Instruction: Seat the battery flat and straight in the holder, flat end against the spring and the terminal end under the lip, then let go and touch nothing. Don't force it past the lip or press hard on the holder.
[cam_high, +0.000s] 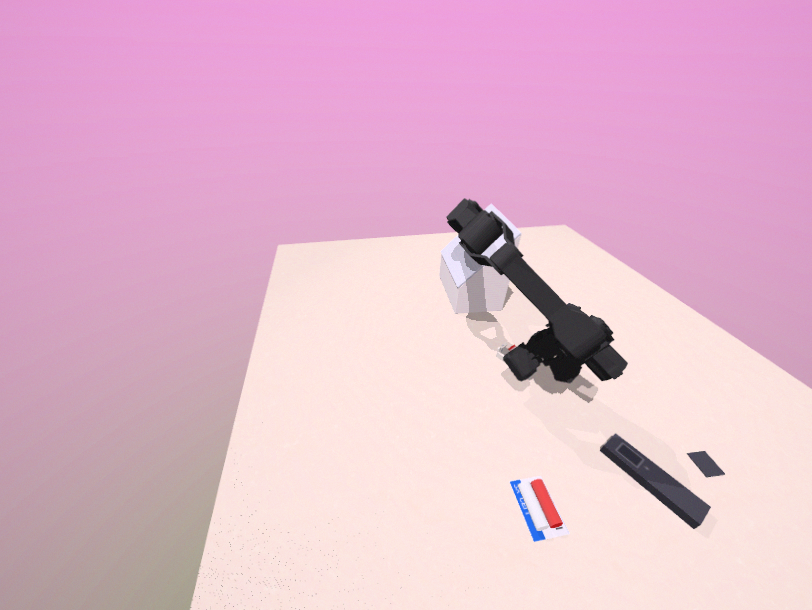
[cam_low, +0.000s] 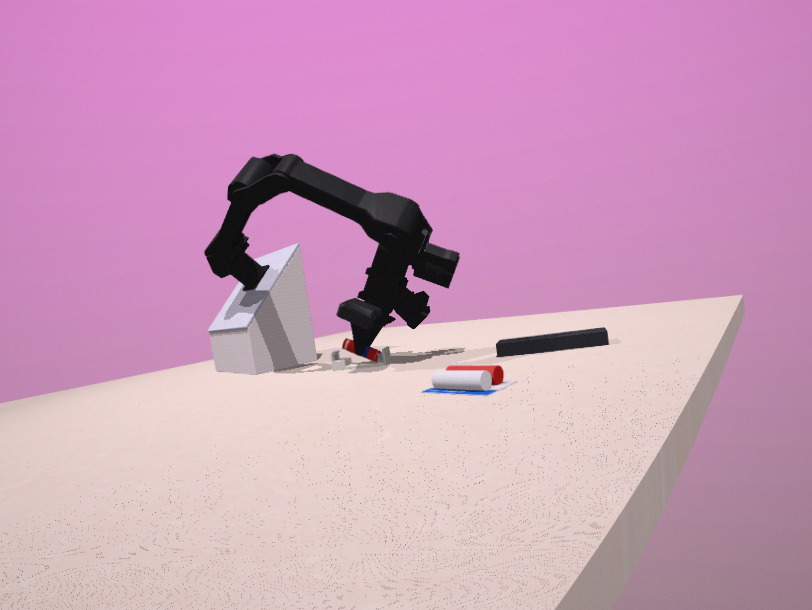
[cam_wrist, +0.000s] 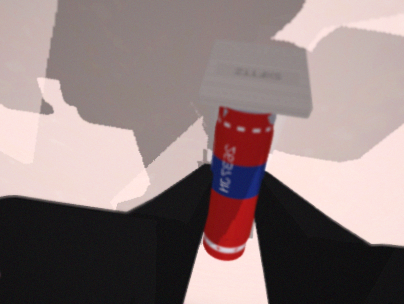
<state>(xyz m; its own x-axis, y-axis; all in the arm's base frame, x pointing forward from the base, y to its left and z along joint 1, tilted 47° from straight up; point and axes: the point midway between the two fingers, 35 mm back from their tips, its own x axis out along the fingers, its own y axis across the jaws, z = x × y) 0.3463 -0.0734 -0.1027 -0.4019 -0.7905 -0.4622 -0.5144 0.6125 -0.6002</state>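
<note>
My gripper (cam_wrist: 234, 177) (cam_low: 363, 346) (cam_high: 519, 359) is shut on the battery (cam_wrist: 244, 141) (cam_low: 373, 354) (cam_high: 511, 347), a red cylinder with a blue band, gripped around its middle. It hangs low over the table, just above the grey holder (cam_low: 339, 360). In the wrist view the battery's far end reaches the edge of the holder's grey block (cam_wrist: 257, 77), and I cannot tell whether it touches. In the exterior view the battery is tilted, its left end higher, between the holder's two small end pieces. The holder's floor is hidden by the battery and fingers.
The arm's white wedge-shaped base (cam_high: 472, 288) (cam_low: 275, 321) stands behind the holder. Nearer the front lie a red and a white cylinder (cam_high: 543, 504) (cam_low: 467, 378) on a blue-white card, a long dark bar (cam_high: 656, 482) (cam_low: 551, 342) and a small dark flat plate (cam_high: 705, 463).
</note>
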